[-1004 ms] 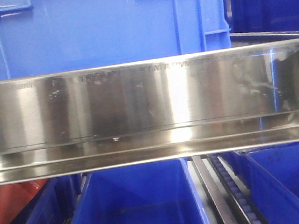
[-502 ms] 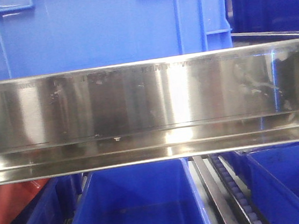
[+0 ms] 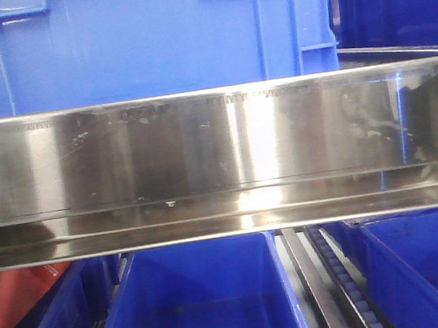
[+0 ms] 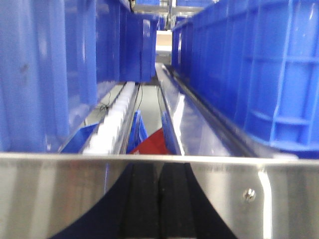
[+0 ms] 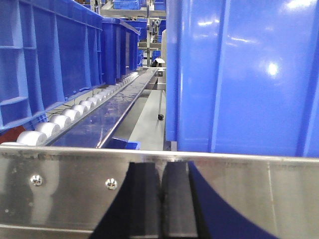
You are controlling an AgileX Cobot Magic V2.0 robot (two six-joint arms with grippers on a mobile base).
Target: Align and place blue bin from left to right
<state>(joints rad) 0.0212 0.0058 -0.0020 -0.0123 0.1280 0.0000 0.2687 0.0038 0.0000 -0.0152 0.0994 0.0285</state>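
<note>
Both grippers had their black pads pressed together on nothing — the left gripper [image 4: 159, 199] and the right gripper [image 5: 160, 199] each sat low in front of the steel rail [image 3: 217, 144]. The blue bin [image 3: 150, 41] stood on the shelf just behind that rail, its left end flanking the left wrist view and its right end the right one. Pushing evenly from both ends would probably keep it square. Against the earlier frames it had barely shifted — only a dark reflection appeared at the rail's left edge.

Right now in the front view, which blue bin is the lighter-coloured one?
The big bin above the steel rail, upper left. It's bright light blue with ribbed corners; the bins below the rail are darker blue.
</note>
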